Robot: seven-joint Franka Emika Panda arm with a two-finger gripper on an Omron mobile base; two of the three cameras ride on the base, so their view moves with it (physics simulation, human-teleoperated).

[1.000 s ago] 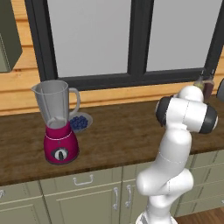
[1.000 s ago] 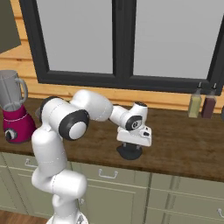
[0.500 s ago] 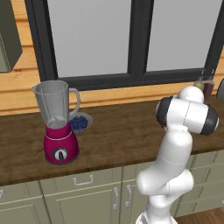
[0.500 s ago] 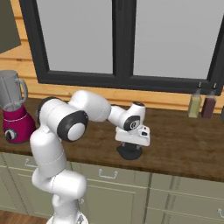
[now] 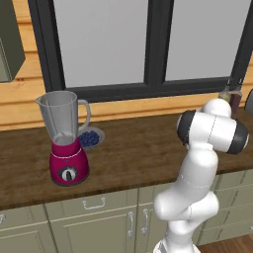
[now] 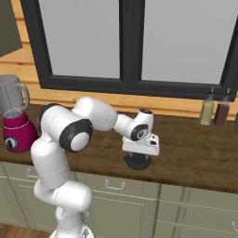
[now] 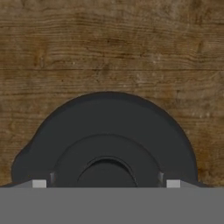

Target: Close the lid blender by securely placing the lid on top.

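Step in hand, by my reading: picking up lid, not yet carried. Lid flat on desk, directly under jaws; whether jaws clench it, cannot tell. Next: firm grip, lift, carry far across to blender. Blender jar open, looks empty. Small dish beside blender holds dark berries.

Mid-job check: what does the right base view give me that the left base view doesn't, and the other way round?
Right base view alone: the gripper lowered right over the lid on the counter; whether the jaws grip it is unclear. Left base view alone: a small dish of blueberries just behind the blender, and the jar's open rim with no lid on it. Both share the blender, the wooden counter, the window and two bottles at the far right.
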